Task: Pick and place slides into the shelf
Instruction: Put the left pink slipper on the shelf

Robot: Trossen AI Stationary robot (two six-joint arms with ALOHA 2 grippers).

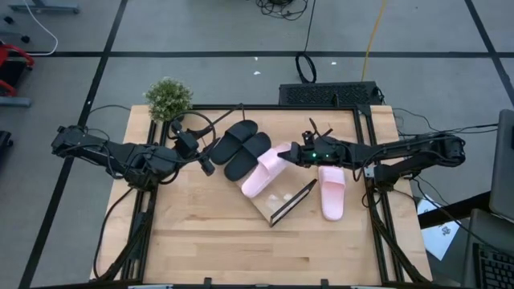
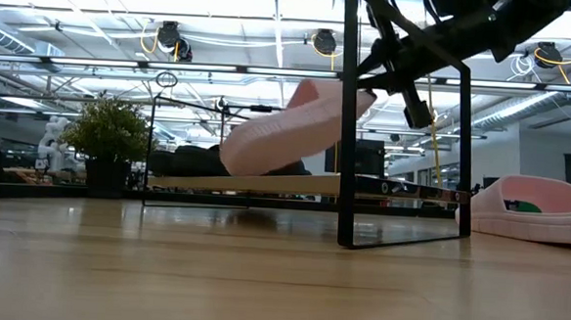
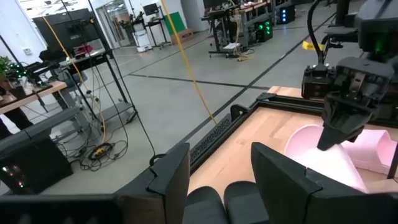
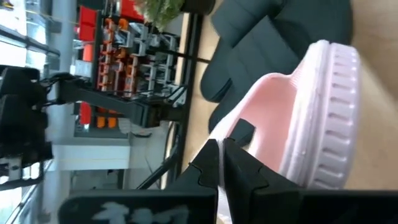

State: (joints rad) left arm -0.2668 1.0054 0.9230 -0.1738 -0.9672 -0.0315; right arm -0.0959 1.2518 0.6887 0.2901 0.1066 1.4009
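Two black slides (image 1: 245, 148) lie side by side on the shelf's wooden board (image 2: 265, 183), which has black wire frames at its ends (image 2: 348, 124). My right gripper (image 1: 287, 154) is shut on a pale pink slide (image 1: 263, 175) over the shelf, right of the black pair. The second pink slide (image 1: 331, 194) lies flat on the table to the right of the shelf. My left gripper (image 1: 207, 164) is open and empty just left of the black slides, which show below its fingers in the left wrist view (image 3: 224, 202). My right gripper pinches a thin pink edge (image 4: 220, 171) of the slide between its two fingertips, at the slide's higher end; it looks like the strap's edge. The fingers come from the table's right, slanting down. The slide is tilted (image 2: 287, 126), with its lower end down by the shelf board next to the black slides.
A potted plant (image 1: 169, 98) stands at the table's far left corner. Black frame rails run along the table's edges (image 1: 373, 160). Bare tabletop (image 1: 209, 233) lies in front of the shelf.
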